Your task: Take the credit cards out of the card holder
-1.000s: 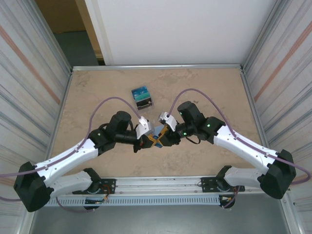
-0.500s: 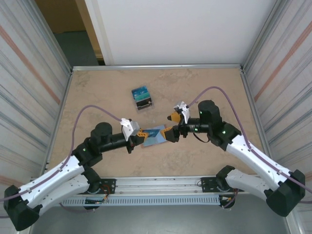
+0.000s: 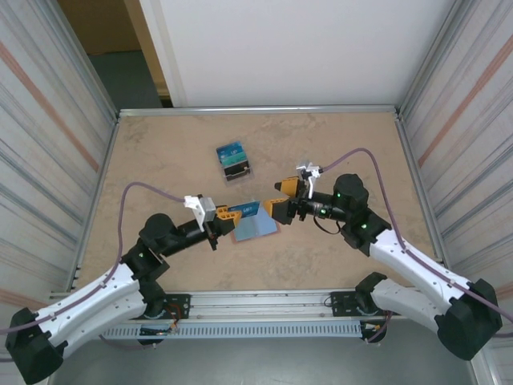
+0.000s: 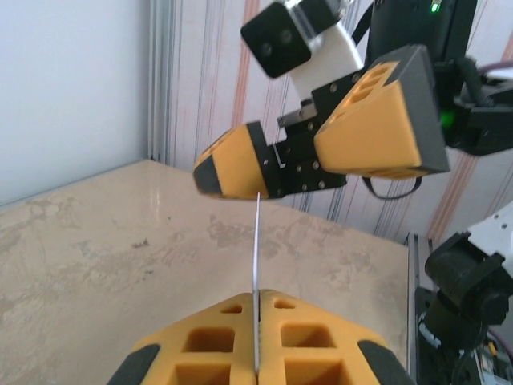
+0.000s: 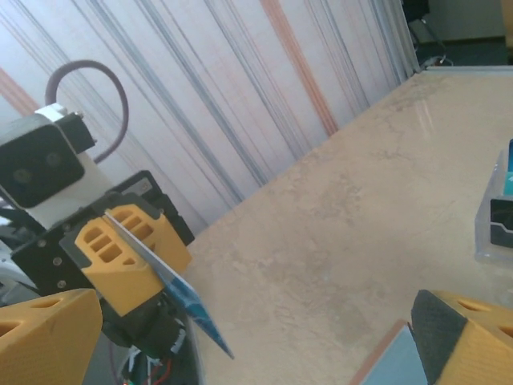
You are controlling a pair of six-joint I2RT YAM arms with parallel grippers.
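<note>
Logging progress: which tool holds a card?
The left tool: it is shut on the edge of a blue card. The right tool, opposite, stands open.

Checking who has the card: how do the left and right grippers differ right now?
The left gripper's jaws are shut on a credit card, while the right gripper's jaws stand wide open with nothing between them. The left gripper sits at the card's left edge, the right gripper beyond its right edge. Both have yellow fingers and face each other.
</note>
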